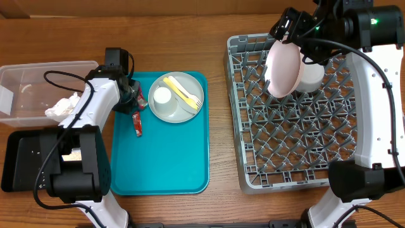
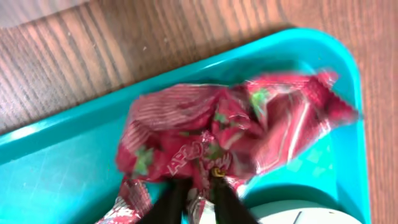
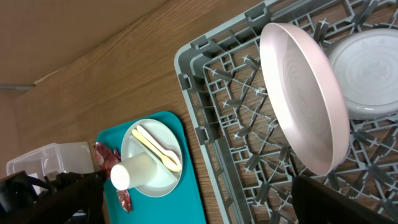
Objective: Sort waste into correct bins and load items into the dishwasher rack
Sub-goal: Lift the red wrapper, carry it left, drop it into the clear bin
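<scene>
Upper left, the clear tub (image 1: 31,76) had the crumpled white napkin (image 1: 63,106) in it. The black tray (image 1: 19,158) sat below it, lower left. Your left hand (image 1: 131,95) was pinched narrow on the red wrapper (image 1: 137,123), over the upper left of the teal tray (image 1: 158,158). The grip looked to be on a thin fold, so a fast swing to the bin could've dropped it on the table (image 1: 218,126). At centre, the grey plate (image 1: 183,113) carried the cup (image 1: 163,95) and yellow cutlery (image 1: 182,92). Upper right, your right hand (image 1: 288,37) was open above the rim of the white plate (image 1: 283,68), tilted on edge over the rack (image 1: 291,145), just beside the white bowl (image 1: 311,77). Off the pegs, it'd likely tip onto the bowl.
</scene>
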Tool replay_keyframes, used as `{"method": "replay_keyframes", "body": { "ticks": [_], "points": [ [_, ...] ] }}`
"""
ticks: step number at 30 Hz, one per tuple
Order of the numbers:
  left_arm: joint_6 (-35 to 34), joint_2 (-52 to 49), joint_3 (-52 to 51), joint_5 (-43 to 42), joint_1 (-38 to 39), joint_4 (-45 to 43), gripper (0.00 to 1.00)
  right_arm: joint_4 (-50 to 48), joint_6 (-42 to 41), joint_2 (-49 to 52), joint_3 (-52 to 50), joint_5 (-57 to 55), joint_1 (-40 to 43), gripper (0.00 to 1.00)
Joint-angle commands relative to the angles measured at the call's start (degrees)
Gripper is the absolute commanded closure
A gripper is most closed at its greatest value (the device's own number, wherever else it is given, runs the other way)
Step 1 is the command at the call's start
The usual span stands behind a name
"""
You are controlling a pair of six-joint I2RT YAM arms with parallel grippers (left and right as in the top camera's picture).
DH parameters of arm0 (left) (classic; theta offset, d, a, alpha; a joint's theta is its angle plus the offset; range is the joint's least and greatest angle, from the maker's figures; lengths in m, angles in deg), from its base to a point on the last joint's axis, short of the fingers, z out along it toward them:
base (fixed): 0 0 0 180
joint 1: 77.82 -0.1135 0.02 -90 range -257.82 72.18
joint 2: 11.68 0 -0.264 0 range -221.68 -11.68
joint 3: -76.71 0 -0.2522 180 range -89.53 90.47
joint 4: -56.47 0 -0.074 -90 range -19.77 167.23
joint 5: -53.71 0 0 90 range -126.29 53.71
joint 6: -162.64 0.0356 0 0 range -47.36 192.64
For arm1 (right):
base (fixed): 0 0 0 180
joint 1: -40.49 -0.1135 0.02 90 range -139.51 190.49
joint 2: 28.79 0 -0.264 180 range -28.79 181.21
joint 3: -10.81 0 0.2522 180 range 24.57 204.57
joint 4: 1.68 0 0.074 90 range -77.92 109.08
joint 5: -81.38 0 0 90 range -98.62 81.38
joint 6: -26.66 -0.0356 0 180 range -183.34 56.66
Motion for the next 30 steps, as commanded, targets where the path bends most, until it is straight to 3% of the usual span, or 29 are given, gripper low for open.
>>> {"method": "replay_keyframes", "body": {
  "ticks": [1, 5, 10, 18, 24, 30],
  "points": [
    [3.91, -0.52, -0.61, 1.90, -0.28, -0.33, 0.96, -0.28, 0.15, -0.50, -0.11, -0.39, 0.15, 0.00],
    [8.28, -0.44, -0.04, 1.99, -0.33, -0.15, 0.96, -0.28, 0.15, -0.50, -0.11, -0.42, 0.15, 0.00],
    [16.41, 0.42, 5.42, -4.35, -0.33, 4.22, 0.96, -0.28, 0.15, -0.50, -0.09, -0.42, 0.15, 0.00],
    [24.41, 2.21, 30.01, -4.52, -2.01, 22.56, 0.96, -0.28, 0.15, -0.50, -0.11, -0.42, 0.15, 0.00],
    [24.79, 2.21, 43.28, -3.17, -8.28, 34.71, 0.96, -0.28, 0.15, -0.50, -0.11, -0.42, 0.15, 0.00],
    [24.81, 1.84, 43.58, 1.49, -16.70, 41.57, 0.96, -0.28, 0.15, -0.50, -0.11, -0.42, 0.15, 0.00]
  ]
}}
